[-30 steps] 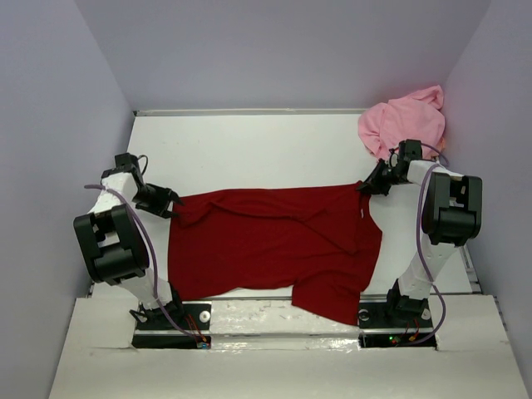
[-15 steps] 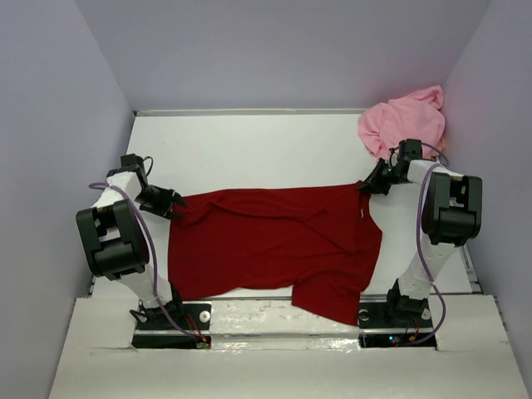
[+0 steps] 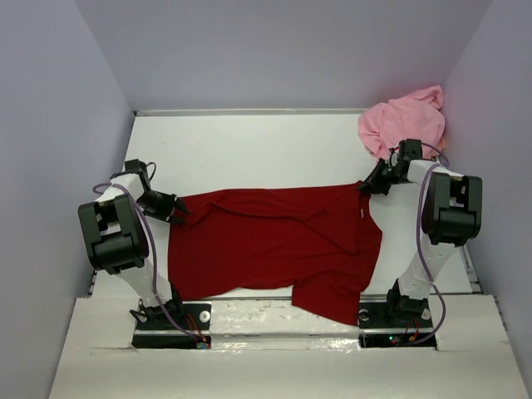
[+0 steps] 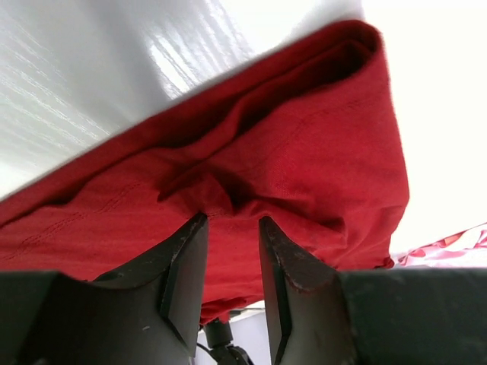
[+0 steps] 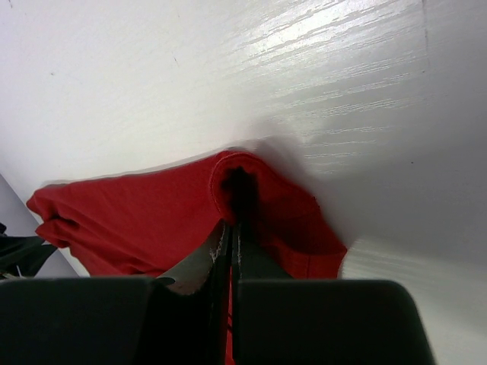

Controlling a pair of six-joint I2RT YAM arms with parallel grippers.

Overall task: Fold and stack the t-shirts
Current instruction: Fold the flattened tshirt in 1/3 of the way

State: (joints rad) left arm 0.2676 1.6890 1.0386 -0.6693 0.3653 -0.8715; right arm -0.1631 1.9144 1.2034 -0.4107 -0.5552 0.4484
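Observation:
The dark red t-shirt [image 3: 274, 241] lies spread across the middle of the white table, one part reaching over the near edge. My left gripper [image 3: 176, 209] is at its upper left corner. In the left wrist view its jaws [image 4: 232, 220] stand apart, with bunched red cloth [image 4: 304, 137] in and beyond the gap. My right gripper [image 3: 364, 186] is at the shirt's upper right corner. Its jaws [image 5: 232, 224] are shut on a pinched fold of the red cloth [image 5: 137, 220]. The light pink t-shirt [image 3: 403, 120] lies crumpled in the back right corner.
Lavender walls close in the table [image 3: 249, 150] on the left, back and right. Both arm bases [image 3: 170, 320] [image 3: 395, 320] stand at the near edge, right by the shirt's lower hem. The pink heap lies just behind the right arm.
My left gripper has come down a little at the shirt's left corner. The right arm and both shirts have stayed put.

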